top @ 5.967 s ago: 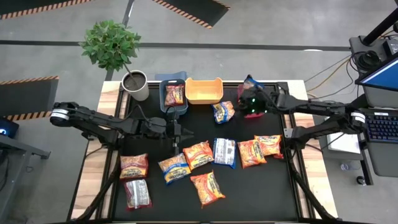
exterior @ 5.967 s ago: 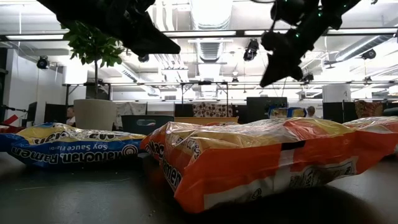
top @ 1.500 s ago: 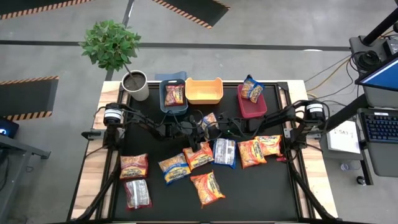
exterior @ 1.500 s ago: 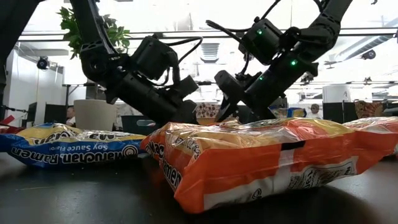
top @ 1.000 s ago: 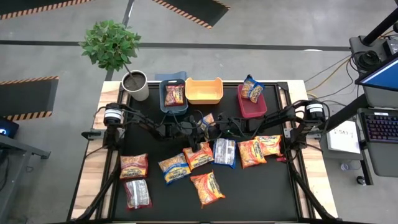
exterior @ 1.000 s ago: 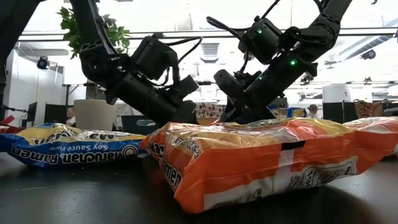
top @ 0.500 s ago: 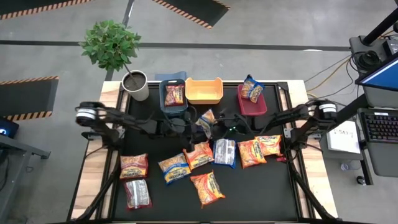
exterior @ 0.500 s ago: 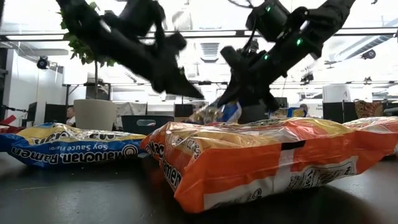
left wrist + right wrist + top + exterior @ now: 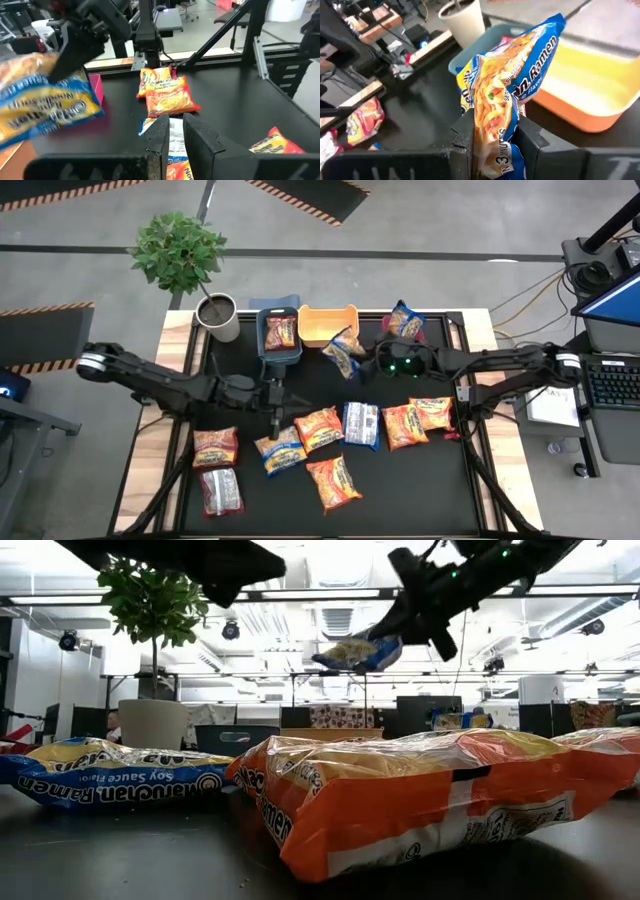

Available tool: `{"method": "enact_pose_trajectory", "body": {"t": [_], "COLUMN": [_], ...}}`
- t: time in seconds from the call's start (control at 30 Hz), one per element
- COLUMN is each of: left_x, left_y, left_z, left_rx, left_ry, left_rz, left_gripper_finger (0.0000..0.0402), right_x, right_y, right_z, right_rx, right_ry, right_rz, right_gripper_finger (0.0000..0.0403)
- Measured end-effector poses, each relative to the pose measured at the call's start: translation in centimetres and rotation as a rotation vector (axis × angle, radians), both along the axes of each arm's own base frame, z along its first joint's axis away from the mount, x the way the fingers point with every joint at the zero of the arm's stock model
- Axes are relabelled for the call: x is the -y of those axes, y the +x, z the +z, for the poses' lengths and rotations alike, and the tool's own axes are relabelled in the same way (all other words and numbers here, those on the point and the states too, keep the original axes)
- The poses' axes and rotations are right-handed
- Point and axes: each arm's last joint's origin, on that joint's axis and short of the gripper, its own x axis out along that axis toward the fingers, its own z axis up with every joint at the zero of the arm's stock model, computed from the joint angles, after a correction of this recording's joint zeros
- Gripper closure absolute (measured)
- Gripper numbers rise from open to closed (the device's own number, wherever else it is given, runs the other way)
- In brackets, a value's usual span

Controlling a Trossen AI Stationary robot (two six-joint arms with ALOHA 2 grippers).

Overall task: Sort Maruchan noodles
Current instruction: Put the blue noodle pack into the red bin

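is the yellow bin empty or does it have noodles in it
Empty: the high view shows the yellow bin's bare floor; a blue packet hangs beside it in the right gripper.

Glossy crinkled plastic ramen packets [image 9: 319,429] lie on a matt black table [image 9: 400,490] edged in pale wood.

A potted plant [image 9: 180,252] in a white pot [image 9: 218,317] stands at the desk's [image 9: 400,490] far corner. Beside it sit three bins (blue [image 9: 279,350], yellow [image 9: 322,326], red [image 9: 415,330]).
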Motion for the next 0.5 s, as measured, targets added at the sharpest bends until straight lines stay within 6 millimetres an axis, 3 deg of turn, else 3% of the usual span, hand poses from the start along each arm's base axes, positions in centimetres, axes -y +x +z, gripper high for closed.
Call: {"method": "enact_pose_trajectory", "body": {"t": [0.5], "left_x": [2.1], "left_y": [-0.5], "left_z": [-1.5], "left_rx": [0.021], "left_ry": [-0.230], "left_rz": [-0.038], "left_gripper_finger": [0.0363], "right_x": [0.0], "right_y": [-1.7], "right_z": [2.1], "right_rx": [0.001], "right_ry": [-0.177], "right_rz": [0.029], "right_gripper_finger": [0.0327]}}
